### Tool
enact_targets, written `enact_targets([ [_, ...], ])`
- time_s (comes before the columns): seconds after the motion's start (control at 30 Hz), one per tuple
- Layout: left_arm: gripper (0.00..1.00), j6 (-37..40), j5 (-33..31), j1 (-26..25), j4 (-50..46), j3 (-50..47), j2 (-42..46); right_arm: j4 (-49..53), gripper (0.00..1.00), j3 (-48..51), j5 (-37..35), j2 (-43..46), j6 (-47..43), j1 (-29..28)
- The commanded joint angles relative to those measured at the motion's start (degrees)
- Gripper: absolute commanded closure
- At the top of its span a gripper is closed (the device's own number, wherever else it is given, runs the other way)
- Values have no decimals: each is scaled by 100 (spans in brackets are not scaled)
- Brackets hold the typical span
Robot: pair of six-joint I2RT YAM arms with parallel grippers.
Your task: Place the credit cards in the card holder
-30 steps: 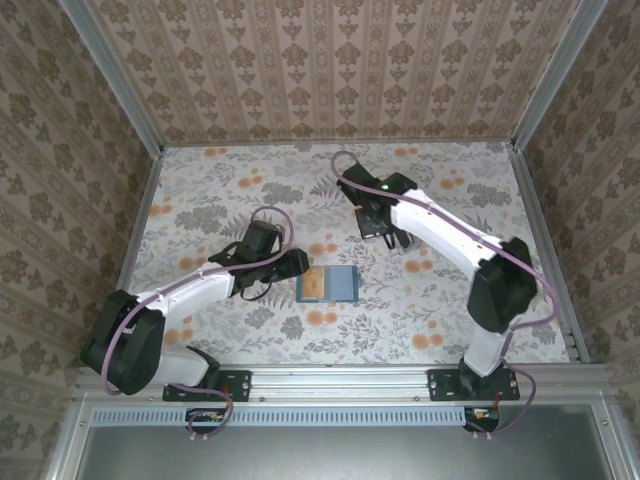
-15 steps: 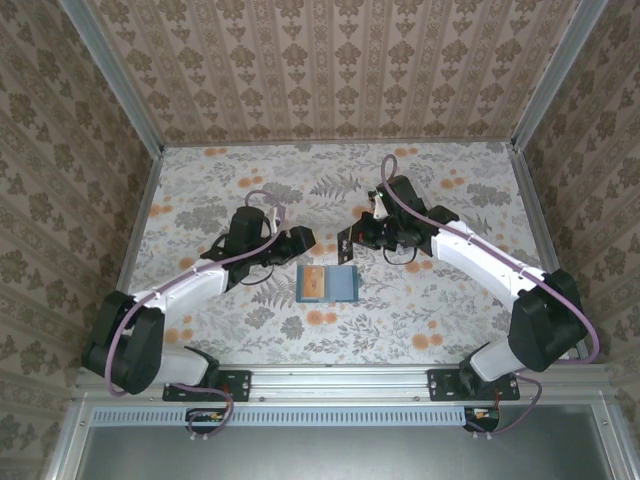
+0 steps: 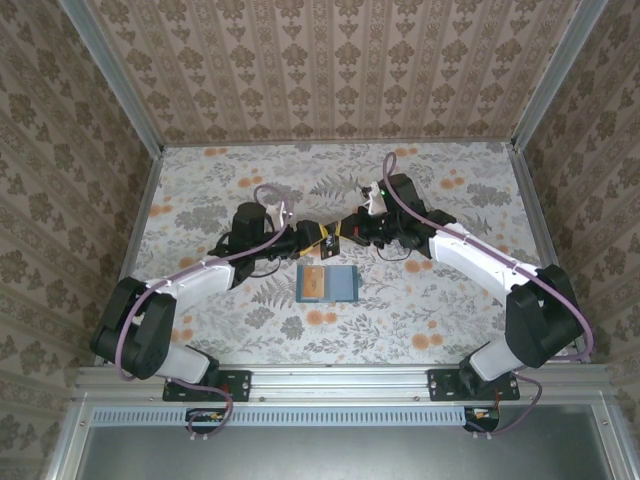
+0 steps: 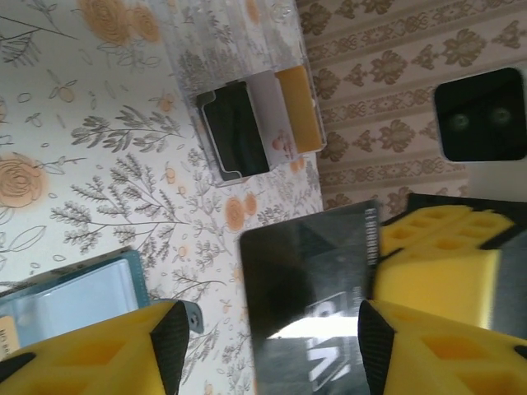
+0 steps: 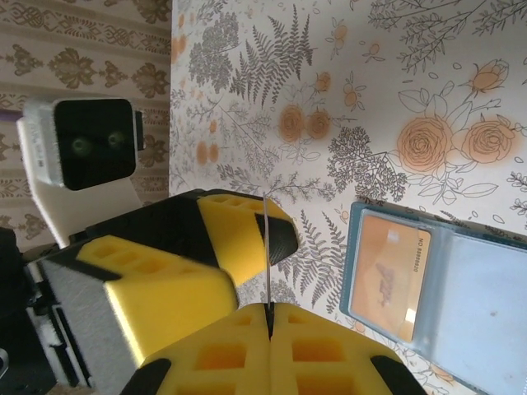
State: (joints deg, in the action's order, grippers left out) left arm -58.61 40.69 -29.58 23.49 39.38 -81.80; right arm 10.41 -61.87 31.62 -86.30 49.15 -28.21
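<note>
Left wrist: dark card point(image 4: 309, 304) face-on; right wrist: same card edge-on.

Fine print edges the tan-yellow card point(image 5: 387, 276) in the card holder point(image 5: 473, 313); white marks cross the dark card point(image 4: 309, 304). None is legible.

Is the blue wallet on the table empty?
No, a tan card sits in one half of the open wallet.
</note>
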Motion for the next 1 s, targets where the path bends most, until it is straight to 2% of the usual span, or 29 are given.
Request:
enact_targets([
  [0.0, 47, -107, 264, 23, 323, 0, -99, -288, 100, 85, 255, -121, 180, 43],
  [0.13, 56, -107, 266, 23, 333, -18, -92, -312, 100, 111, 240, -184, 215, 76],
  [0.37, 62, -138, 244, 32, 344, -43, -95, -489, 100, 210, 300, -158, 333, 140],
  [0.47, 69, -143, 249, 32, 366, -44, -84, -458, 100, 219, 256, -159, 335, 162],
  [0.77, 99, -149, 127, 75, 314, -184, 24, -367, 98, 280, 216, -413, 379, 181],
  [0.97, 100, -155, 46, 109, 257, -263, 94, -334, 90, 324, 223, -451, 376, 175],
])
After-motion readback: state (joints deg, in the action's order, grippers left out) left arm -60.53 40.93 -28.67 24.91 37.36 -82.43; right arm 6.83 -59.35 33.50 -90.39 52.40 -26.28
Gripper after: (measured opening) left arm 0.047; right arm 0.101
